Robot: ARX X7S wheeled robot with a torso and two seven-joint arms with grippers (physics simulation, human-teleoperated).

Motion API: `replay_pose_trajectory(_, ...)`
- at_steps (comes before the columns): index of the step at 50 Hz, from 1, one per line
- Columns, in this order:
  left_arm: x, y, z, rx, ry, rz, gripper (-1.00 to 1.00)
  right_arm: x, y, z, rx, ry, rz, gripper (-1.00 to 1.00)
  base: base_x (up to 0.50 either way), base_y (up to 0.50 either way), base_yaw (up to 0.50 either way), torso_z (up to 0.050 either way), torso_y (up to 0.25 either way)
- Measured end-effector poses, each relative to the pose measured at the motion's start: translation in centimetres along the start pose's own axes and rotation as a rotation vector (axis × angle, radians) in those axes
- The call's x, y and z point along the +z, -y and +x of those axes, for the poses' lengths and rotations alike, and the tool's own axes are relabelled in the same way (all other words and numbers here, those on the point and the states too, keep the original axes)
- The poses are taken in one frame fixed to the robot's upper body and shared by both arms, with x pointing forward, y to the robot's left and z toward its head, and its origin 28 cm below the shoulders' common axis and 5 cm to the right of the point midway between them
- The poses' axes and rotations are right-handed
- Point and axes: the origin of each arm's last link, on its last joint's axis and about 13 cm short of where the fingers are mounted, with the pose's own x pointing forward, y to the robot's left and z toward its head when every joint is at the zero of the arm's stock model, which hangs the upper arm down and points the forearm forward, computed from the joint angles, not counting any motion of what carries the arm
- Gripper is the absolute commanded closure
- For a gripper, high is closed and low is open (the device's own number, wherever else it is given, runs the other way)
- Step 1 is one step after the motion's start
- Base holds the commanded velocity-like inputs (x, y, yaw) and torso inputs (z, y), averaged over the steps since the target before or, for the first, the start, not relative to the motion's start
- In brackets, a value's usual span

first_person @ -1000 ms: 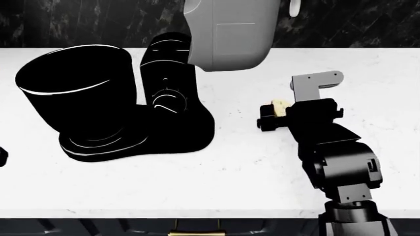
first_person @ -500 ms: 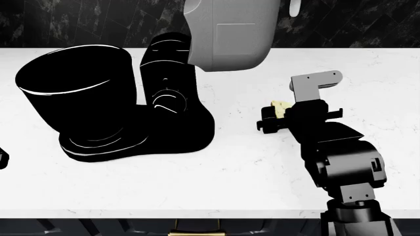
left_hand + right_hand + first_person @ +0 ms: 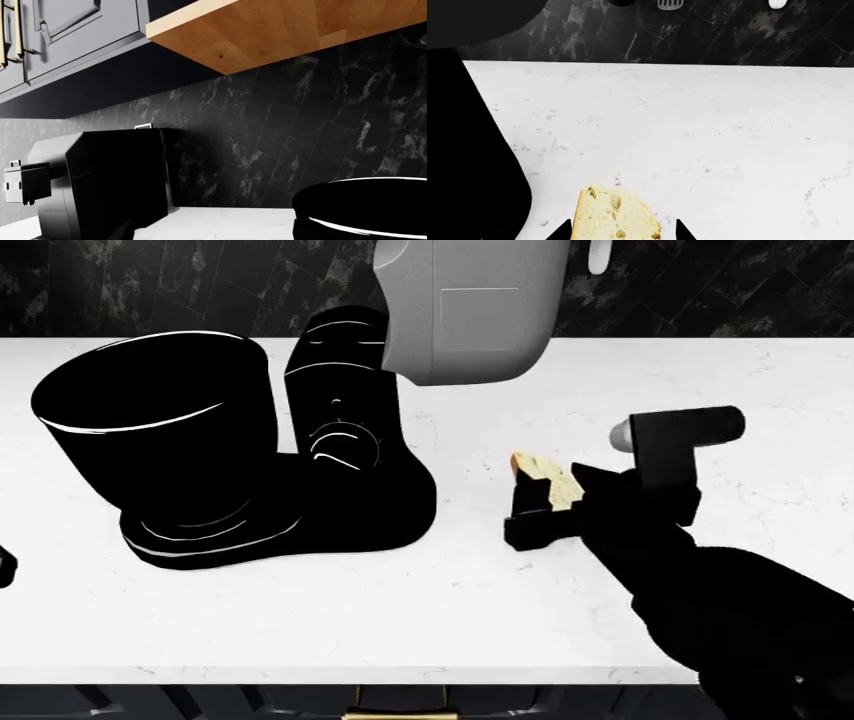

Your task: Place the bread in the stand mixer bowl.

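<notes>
The bread (image 3: 546, 480), a small pale yellow slice with holes, sits between the fingers of my right gripper (image 3: 547, 505), which is shut on it and holds it above the white counter, right of the mixer. In the right wrist view the bread (image 3: 614, 215) stands between the two dark fingertips (image 3: 564, 231). The stand mixer bowl (image 3: 147, 430), large, glossy and black with a thin bright rim, stands at the left; it also shows in the left wrist view (image 3: 363, 210). Only a black sliver of my left arm (image 3: 6, 565) shows at the left edge; its jaws are hidden.
The mixer's black column with a round knob (image 3: 340, 435) stands between the bowl and the bread. The mixer's grey-white head (image 3: 461, 310) hangs above it. A black appliance (image 3: 100, 180) stands by the dark marble wall. The white counter (image 3: 467, 610) spreads in front.
My right gripper has risen off the counter with the bread in it and shifted slightly left and nearer the camera. The mixer and bowl have not moved.
</notes>
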Motion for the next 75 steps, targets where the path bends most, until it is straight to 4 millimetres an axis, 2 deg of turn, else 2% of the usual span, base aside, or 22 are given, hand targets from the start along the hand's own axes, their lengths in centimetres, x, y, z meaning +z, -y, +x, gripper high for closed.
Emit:
replay_pose_trajectory(17,0.1,-0.2,0.0,0.001,0.001,-0.004,-1.0,0.0,-5.1,-6.2,0.252,0.118,-0.078,1.0,0.0,0.0,0.0,0.0,0.0)
replay_pose_trajectory(24,0.0,-0.2,0.0,0.003,0.001,-0.006,-1.0,1.0,-7.4,-7.6,0.375,0.176,-0.125,1.0,0.0,0.0,0.0,0.0,0.0)
replay_pose_trajectory(32,-0.1,-0.2,-0.1,0.004,-0.003,-0.009,-1.0,2.2,-9.8,-8.2,0.519,0.218,-0.152,1.0,0.0,0.0,0.0,0.0,0.0)
replay_pose_trajectory(48,-0.4,-0.2,-0.3,0.003,-0.011,-0.015,-1.0,4.0,-13.5,-6.5,0.673,0.245,-0.153,1.0,0.0,0.0,0.0,0.0,0.0)
replay_pose_trajectory(75,-1.0,0.1,-0.7,-0.004,-0.03,-0.024,-1.0,7.7,-17.7,-1.5,0.697,0.354,-0.118,1.0,0.0,0.0,0.0,0.0,0.0)
